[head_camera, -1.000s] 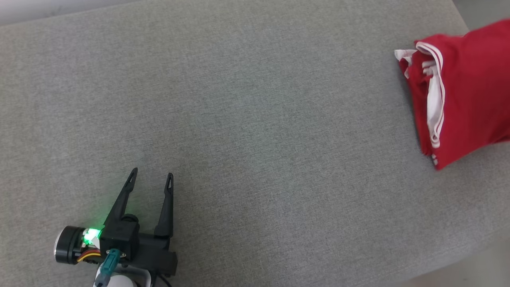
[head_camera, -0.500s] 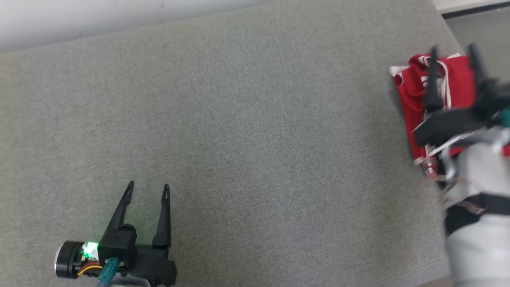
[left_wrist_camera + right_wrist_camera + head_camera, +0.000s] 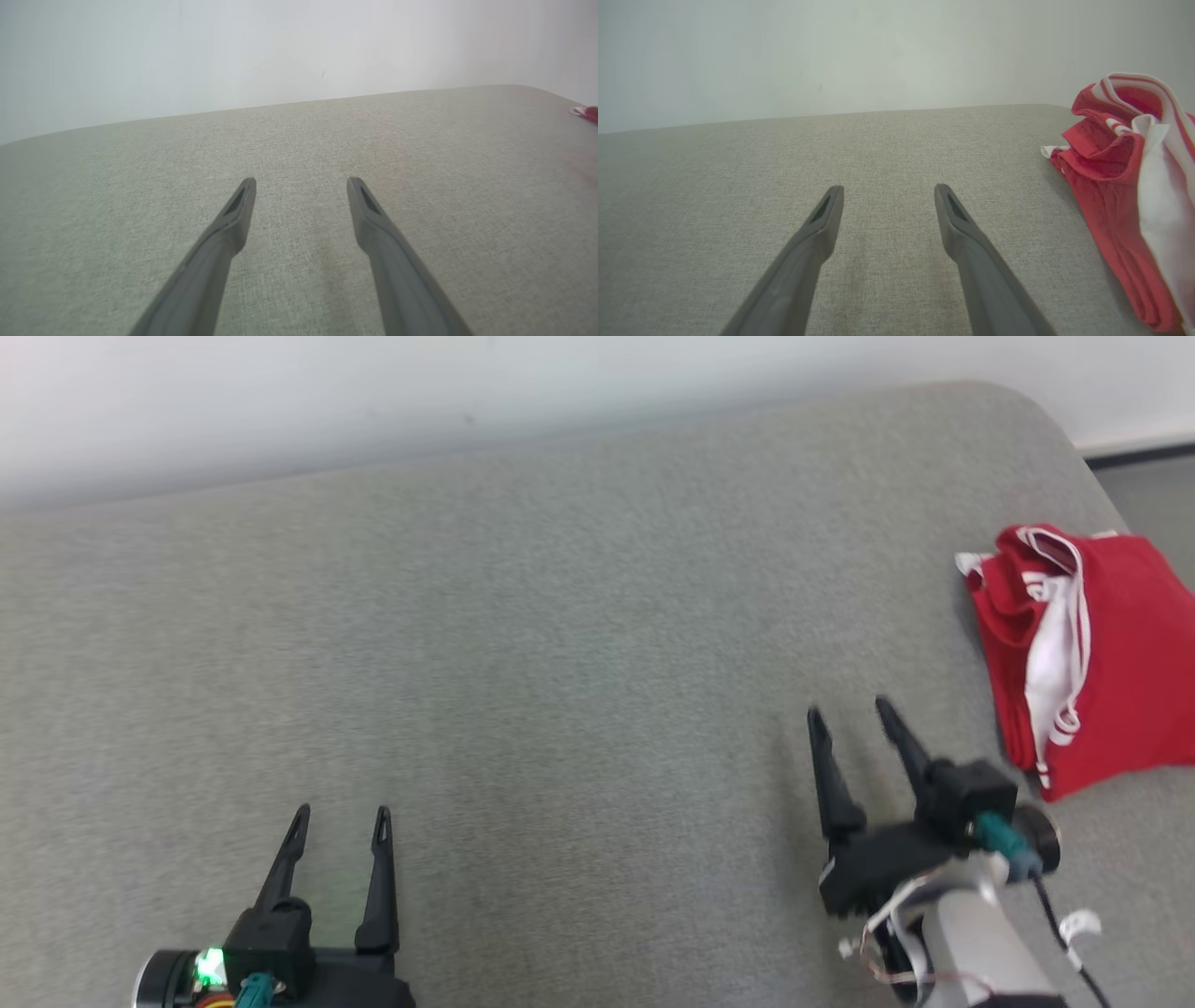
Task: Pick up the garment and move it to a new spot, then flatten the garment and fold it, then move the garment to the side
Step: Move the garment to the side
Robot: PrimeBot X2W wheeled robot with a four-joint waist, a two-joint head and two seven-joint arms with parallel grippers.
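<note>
The folded red garment (image 3: 1111, 653) lies at the right edge of the grey cushion (image 3: 560, 663). The left gripper (image 3: 341, 814) and the right gripper (image 3: 850, 709) stand near its front edge, fingers apart.

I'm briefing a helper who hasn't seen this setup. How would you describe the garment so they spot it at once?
Start at the big grey fabric surface below the pale wall. Go towards its far right corner: the folded garment lies there. It is the only red thing, with white trim.
</note>
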